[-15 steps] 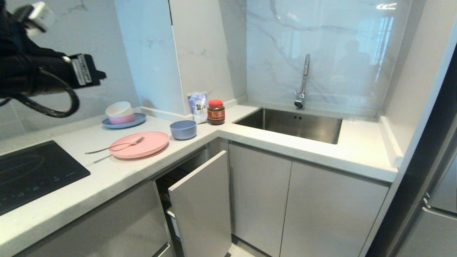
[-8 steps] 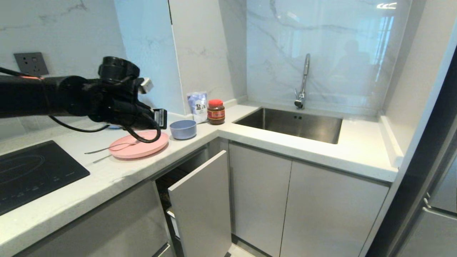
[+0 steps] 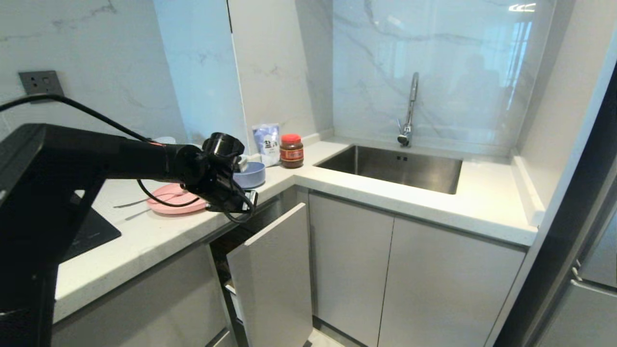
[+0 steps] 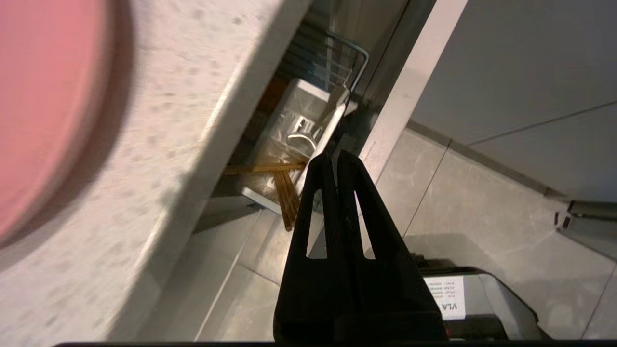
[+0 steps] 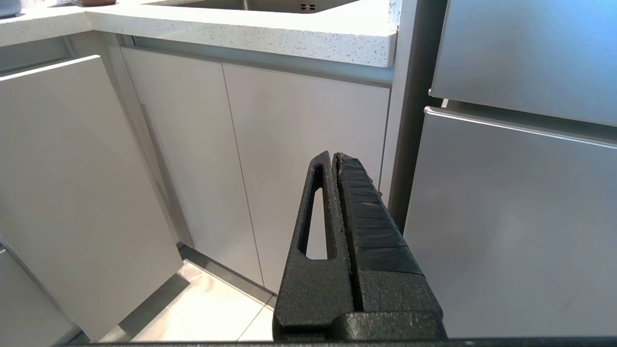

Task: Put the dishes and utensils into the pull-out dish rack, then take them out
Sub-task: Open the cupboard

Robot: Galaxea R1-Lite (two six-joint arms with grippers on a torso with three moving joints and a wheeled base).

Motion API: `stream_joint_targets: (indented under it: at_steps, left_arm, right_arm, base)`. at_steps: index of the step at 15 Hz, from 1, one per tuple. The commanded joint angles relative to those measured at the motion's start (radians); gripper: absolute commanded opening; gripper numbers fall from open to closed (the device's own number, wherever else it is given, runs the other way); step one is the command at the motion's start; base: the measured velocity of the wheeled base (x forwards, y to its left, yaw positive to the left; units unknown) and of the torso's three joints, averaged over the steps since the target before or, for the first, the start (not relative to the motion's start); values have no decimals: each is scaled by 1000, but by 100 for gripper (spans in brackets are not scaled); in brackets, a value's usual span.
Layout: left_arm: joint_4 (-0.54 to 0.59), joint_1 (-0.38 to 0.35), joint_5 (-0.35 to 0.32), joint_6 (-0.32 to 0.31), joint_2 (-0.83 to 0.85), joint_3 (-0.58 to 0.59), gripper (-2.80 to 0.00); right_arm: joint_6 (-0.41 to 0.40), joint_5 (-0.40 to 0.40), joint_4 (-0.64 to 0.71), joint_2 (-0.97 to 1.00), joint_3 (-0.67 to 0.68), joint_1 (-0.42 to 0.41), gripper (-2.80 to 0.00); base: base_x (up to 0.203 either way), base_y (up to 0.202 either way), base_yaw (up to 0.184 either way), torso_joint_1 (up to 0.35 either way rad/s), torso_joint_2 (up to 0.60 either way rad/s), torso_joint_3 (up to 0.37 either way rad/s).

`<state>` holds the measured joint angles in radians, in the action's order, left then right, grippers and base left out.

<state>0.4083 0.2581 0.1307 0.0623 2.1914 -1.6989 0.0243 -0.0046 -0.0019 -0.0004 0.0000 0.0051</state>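
Head view: left pincer [image 3: 248, 202] hangs at the table [image 3: 159, 231] edge, over the gap behind the rack [image 3: 270, 270] front panel, which stands only partly pulled out. Pink plate [image 3: 166, 203] and bowl [image 3: 255, 174] sit on the table just behind the arm; the arm hides much of the plate. A fork handle [image 3: 127, 205] pokes out beside the plate. Risk: arm or cable sweeps the plate or bowl off the edge, since both lie right next to the wrist.

Left wrist view: pincer [image 4: 335, 156] pressed together, empty, aimed into the narrow gap. Below it the white box [image 4: 294, 144] with chopsticks [image 4: 284, 193] leaning out and some cutlery [image 4: 301, 137] inside. Plate [image 4: 43, 111] near the table lip. Risk: gap looks too tight, so the pincer may jam against the panel or table edge, or knock the chopsticks out.

Right wrist view: right pincer [image 5: 335, 156] pressed together, empty, parked low facing the cabinet doors [image 5: 270, 159]. Little risk there.
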Motion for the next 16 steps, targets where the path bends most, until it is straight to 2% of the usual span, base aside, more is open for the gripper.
stream_joint_targets:
  at_steps: [1, 7, 16]
  left_arm:
    - [4, 3, 1, 1, 79, -25, -280]
    - [-3, 4, 21, 4, 168, -54, -280]
    - [-2, 50, 21, 17, 186, -37, -280]
  right_arm:
    - [0, 0, 0, -4, 2, 0, -280]
    - [0, 0, -1, -4, 2, 0, -280]
    - [0, 0, 0, -4, 2, 0, -280]
  base:
    - [0, 0, 0, 0, 0, 0]
    - [0, 0, 0, 0, 0, 0]
    - [0, 0, 0, 0, 0, 0]
